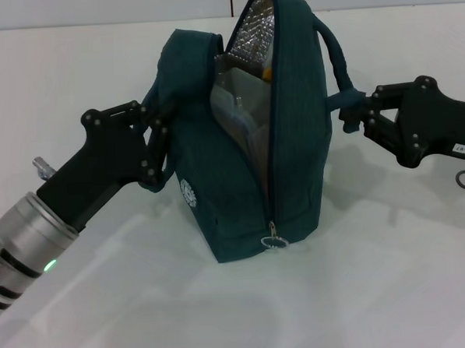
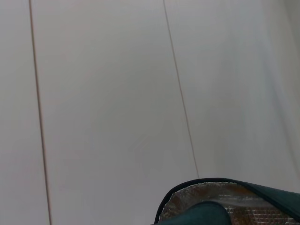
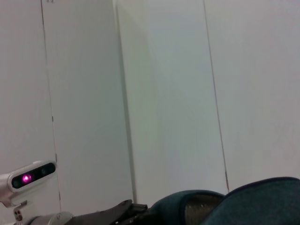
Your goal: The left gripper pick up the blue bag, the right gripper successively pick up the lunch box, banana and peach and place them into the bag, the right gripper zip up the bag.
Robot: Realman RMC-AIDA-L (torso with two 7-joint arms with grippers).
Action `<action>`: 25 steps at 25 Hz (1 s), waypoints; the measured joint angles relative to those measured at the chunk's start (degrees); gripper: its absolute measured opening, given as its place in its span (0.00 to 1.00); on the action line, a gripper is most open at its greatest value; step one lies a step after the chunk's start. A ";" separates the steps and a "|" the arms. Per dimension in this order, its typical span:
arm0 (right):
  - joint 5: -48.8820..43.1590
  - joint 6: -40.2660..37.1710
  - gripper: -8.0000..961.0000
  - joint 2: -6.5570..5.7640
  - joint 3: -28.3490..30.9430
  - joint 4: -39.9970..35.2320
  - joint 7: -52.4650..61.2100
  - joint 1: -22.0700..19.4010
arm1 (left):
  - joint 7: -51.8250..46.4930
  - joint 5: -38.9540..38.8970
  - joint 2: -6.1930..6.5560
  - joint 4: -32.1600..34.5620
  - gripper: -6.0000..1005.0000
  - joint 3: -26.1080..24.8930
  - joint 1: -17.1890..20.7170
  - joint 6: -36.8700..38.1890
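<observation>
The left gripper (image 1: 159,139) is clenched on the bag's left-hand handle, its fingers pinching the fabric loop against the side of the bag (image 1: 293,140). Its silver wrist with the green light runs down toward the lower left corner of the head view. The right gripper (image 1: 352,113) is closed on the other handle, at the outer bend of that loop, away from the bag's right side; its arm, with the white label, reaches in from the right edge.

Between the two, the bag stands upright on the white table (image 1: 146,319), held by both handles. Its zipper is open from the top almost to the bottom, the ring pull (image 1: 273,240) hanging low at the front. Through the gap the head view shows foil lining, the pale lunch box (image 1: 233,115) and a sliver of orange-yellow behind it, too little to name.

The left wrist view shows only the bag's foil-lined rim (image 2: 211,192) against a pale panelled wall. The right wrist view shows the bag's blue top (image 3: 253,201) and, beyond it, the left gripper (image 3: 117,213) with its wrist camera glowing pink.
</observation>
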 joint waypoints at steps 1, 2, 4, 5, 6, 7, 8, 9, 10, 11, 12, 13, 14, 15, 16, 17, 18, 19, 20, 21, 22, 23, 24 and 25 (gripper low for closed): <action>-0.16 0.02 0.09 0.02 0.00 -0.01 -0.12 0.00 | 0.88 0.00 -0.03 -0.32 0.05 0.01 -0.16 0.00; -0.36 0.04 0.10 0.04 0.01 -0.01 -0.18 -0.01 | 1.98 -0.02 -0.09 -0.88 0.05 0.01 -0.48 0.09; -0.57 0.07 0.11 0.01 0.17 -0.07 -0.16 -0.04 | 3.25 -0.04 -0.18 -1.61 0.05 -0.05 -0.83 0.33; -0.59 0.04 0.11 -0.04 0.23 -0.14 -0.15 -0.09 | 3.53 -0.06 -0.23 -1.88 0.05 -0.12 -0.94 0.46; -0.58 -0.08 0.11 -0.15 0.31 -0.24 -0.13 -0.19 | 3.63 -0.09 -0.27 -2.12 0.05 -0.18 -0.99 0.54; -0.55 -0.33 0.12 -0.26 0.36 -0.38 -0.11 -0.38 | 3.65 -0.12 -0.30 -2.25 0.05 -0.20 -1.05 0.54; -0.52 -0.49 0.12 -0.31 0.38 -0.48 -0.10 -0.52 | 3.67 -0.14 -0.33 -2.38 0.05 -0.21 -1.10 0.52; -0.52 -0.49 0.13 -0.31 0.38 -0.48 -0.10 -0.52 | 3.69 -0.18 -0.33 -2.50 0.05 -0.22 -1.14 0.47; -0.47 -0.93 0.13 -0.52 0.41 -1.16 -0.10 -1.26 | 3.78 -0.21 -0.33 -2.51 0.05 -0.22 -1.16 0.42; -0.46 -1.05 0.22 -0.58 0.41 -1.37 -0.12 -1.49 | 3.91 -0.22 -0.34 -2.51 0.05 -0.23 -1.17 0.39; -0.42 -1.20 0.32 -0.63 0.42 -1.79 -0.17 -1.89 | 3.91 -0.22 -0.34 -2.51 0.05 -0.23 -1.17 0.39; -0.35 -1.31 0.34 -0.66 0.44 -2.20 -0.23 -2.27 | 4.17 -0.24 -0.35 -2.50 0.05 -0.23 -1.25 0.38; -0.17 -1.42 0.36 -0.67 0.51 -2.85 -0.45 -2.84 | 4.71 -0.26 -0.35 -2.50 0.05 -0.25 -1.58 0.22; -0.11 -1.50 0.39 -0.68 0.58 -3.14 -0.58 -3.10 | 4.74 -0.26 -0.35 -2.50 0.05 -0.25 -1.63 0.18; 0.01 -1.73 0.41 -0.68 0.85 -3.56 -0.80 -3.49 | 4.75 -0.26 -0.35 -2.50 0.05 -0.25 -1.68 0.13; 0.09 -2.01 0.43 -0.68 1.23 -3.71 -0.94 -3.68 | 4.76 -0.27 -0.35 -2.50 0.05 -0.26 -1.72 0.12; 0.15 -2.95 0.45 -0.58 2.61 -3.83 -1.34 -4.01 | 4.76 -0.27 -0.35 -2.49 0.05 -0.26 -1.79 0.11; 0.15 -3.71 0.47 -0.50 3.67 -3.84 -1.66 -4.21 | 4.76 -0.27 -0.35 -2.50 0.05 -0.26 -1.86 0.09; 0.17 -4.67 0.50 -0.34 5.10 -3.83 -2.19 -4.41 | 4.77 -0.27 -0.35 -2.50 0.05 -0.26 -1.97 0.06; 0.17 -5.82 0.52 -0.20 6.50 -3.69 -2.75 -4.61 | 4.77 -0.27 -0.35 -2.49 0.05 -0.26 -2.07 0.00; 0.12 -6.98 0.54 -0.15 7.72 -3.50 -3.21 -4.76 | 4.77 -0.27 -0.35 -2.50 0.05 -0.26 -2.16 -0.13; -0.09 -7.82 0.56 -0.25 7.95 -3.41 -3.35 -4.79 | 4.78 -0.27 -0.35 -2.50 0.05 -0.26 -2.24 -0.27; -0.36 -8.53 0.58 -0.48 8.00 -3.37 -3.38 -4.81 | 4.78 -0.27 -0.35 -2.49 0.05 -0.26 -2.31 -0.44; -1.32 -9.25 0.59 -0.91 7.23 -3.38 -3.31 -4.72 | 4.78 -0.27 -0.35 -2.49 0.05 -0.26 -2.37 -0.58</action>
